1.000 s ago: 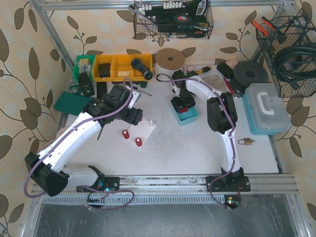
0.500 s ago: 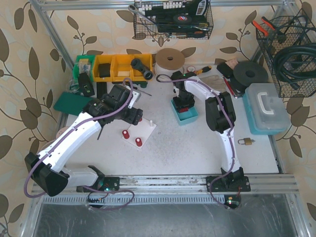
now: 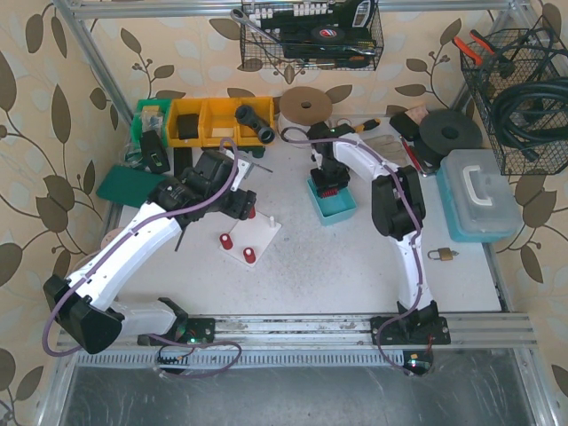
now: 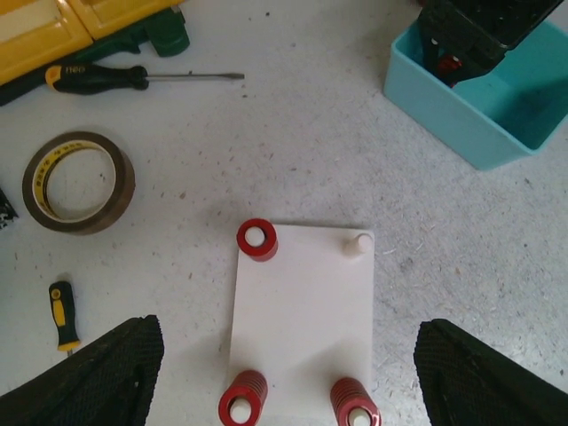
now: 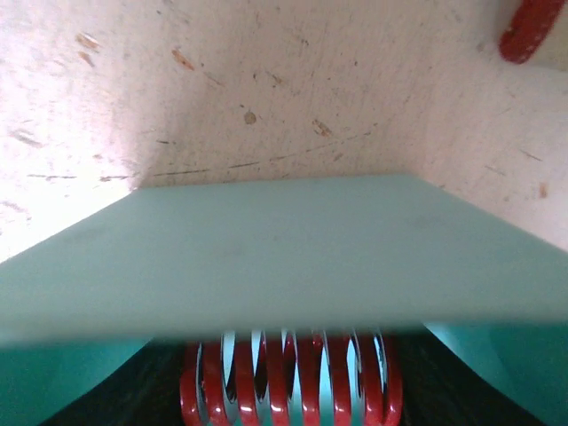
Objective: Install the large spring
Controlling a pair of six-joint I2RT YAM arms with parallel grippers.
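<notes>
Right arm bends down into the bin, right gripper astride the spring, grip unclear; left gripper hovers wide open above the plate.

We had the top camera looking down over the whole table, the left wrist above the white plate, the right wrist tight against the teal bin all three shared.

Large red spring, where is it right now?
The large spring is at the bottom centre of the right wrist view, between the right gripper fingers. It is in the teal bin, right of the white peg plate in the top view.
</notes>
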